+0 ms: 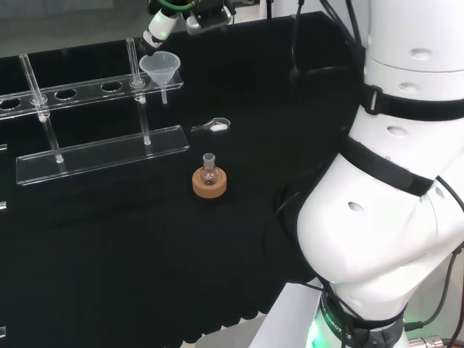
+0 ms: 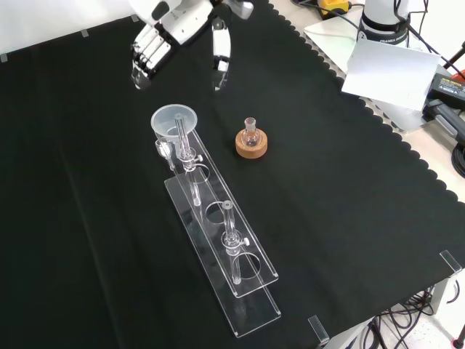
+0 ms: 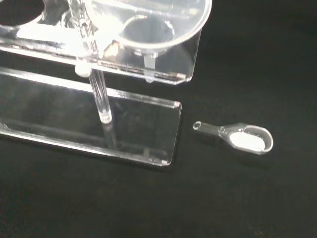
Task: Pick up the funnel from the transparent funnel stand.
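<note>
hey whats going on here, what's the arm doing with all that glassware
A robot arm is going for the funnel, which sits in the end hole of a clear stand on black cloth. The hand hangs just beyond that end of the stand in the front view, fingers open and holding nothing, with the funnel not yet touched. Beside the stand a small flask sits on a cork ring, and a small clear scoop with something white in it lies on the cloth.

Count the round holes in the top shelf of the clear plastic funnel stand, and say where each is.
4. In the front view, one at the far end holds the clear plastic funnel; three empty holes follow toward the near end. The head view shows the same four.
</note>
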